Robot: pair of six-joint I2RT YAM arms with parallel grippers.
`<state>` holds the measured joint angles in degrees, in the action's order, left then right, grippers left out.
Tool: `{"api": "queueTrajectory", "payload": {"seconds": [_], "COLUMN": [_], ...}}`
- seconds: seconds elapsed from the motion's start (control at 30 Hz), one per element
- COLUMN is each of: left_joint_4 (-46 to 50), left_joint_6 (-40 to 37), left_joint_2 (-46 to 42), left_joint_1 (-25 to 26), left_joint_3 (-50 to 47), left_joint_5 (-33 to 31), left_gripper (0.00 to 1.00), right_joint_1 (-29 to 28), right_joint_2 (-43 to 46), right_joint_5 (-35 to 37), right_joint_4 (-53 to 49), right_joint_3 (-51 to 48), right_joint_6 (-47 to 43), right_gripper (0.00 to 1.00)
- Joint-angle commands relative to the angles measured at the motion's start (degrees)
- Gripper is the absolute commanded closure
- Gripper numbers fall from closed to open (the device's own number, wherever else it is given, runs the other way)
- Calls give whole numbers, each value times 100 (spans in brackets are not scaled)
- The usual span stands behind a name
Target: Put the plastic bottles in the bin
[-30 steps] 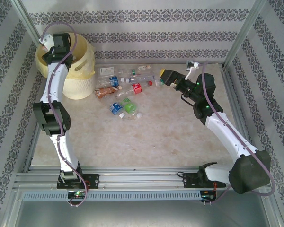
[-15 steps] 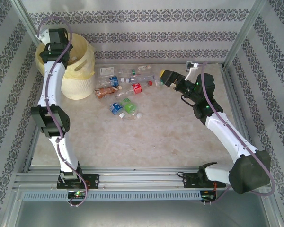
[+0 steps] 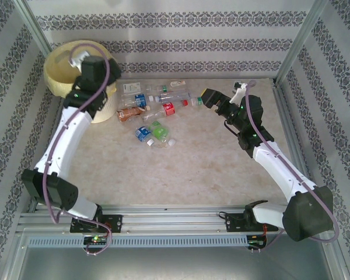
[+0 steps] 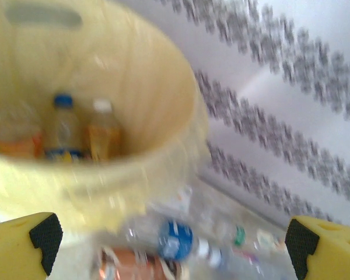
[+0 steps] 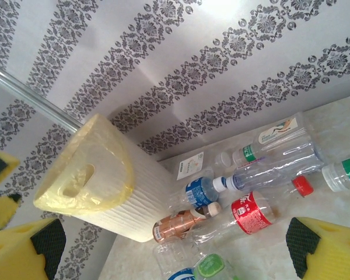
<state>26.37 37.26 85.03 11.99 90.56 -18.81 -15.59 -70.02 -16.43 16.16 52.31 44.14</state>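
Note:
The cream-white bin [image 3: 57,61] with its pale yellow liner stands at the table's back left. Inside it lie several bottles, one blue-capped [image 4: 62,129] and one white-capped [image 4: 103,131]. My left gripper [image 4: 172,248] hangs open and empty over the bin's right rim, above the pile; this view is blurred. Several bottles [image 3: 157,111] lie loose just right of the bin: a red-labelled one [image 5: 254,213], a blue-labelled one [image 5: 199,189], a copper one [image 5: 178,224] and a long clear one [image 5: 277,166]. My right gripper [image 3: 210,96] is open and empty at the pile's right end, above the table.
Patterned walls close the table at the back and sides, with metal posts [image 3: 297,41] at the corners. A red cap [image 5: 302,185] is on the red-labelled bottle, and a white label [image 5: 190,165] lies among the bottles. Bare tabletop [image 3: 181,169] stretches in front of the pile.
My left arm has swung from the bin's far left rim across to its right side, toward the bottles. The right gripper has drifted slightly right.

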Motion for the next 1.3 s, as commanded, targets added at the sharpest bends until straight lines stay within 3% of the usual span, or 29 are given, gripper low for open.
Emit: {"api": "queueTrajectory", "payload": {"seconds": [0.0, 0.27, 0.5, 0.8, 1.27], "left_joint_4": [-442, -1156, -2434, -2974, -4012], "left_joint_6": [591, 823, 1221, 1501, 2086], "left_joint_2": [-306, -427, 25, 665, 1410], "left_joint_1": [372, 467, 161, 40, -110], "left_joint_3": [-811, -2420, -3376, -3572, -3862], "left_joint_5": [181, 1014, 1565, 1871, 2255], "left_gripper": [0, 0, 0, 0, 5], "right_joint_1": [12, 7, -319, -1029, -1262], "right_joint_2": [97, -25, 37, 162, 146], "right_joint_5": [150, -19, -73, 78, -38], "right_joint_4": [159, 234, 116, -271, -536], "right_joint_3": [-55, 2, 138, 241, 371], "right_joint_6": [-21, -58, -934, -2861, -3305], "right_gripper": [2, 2, 2, 2, 2]}}
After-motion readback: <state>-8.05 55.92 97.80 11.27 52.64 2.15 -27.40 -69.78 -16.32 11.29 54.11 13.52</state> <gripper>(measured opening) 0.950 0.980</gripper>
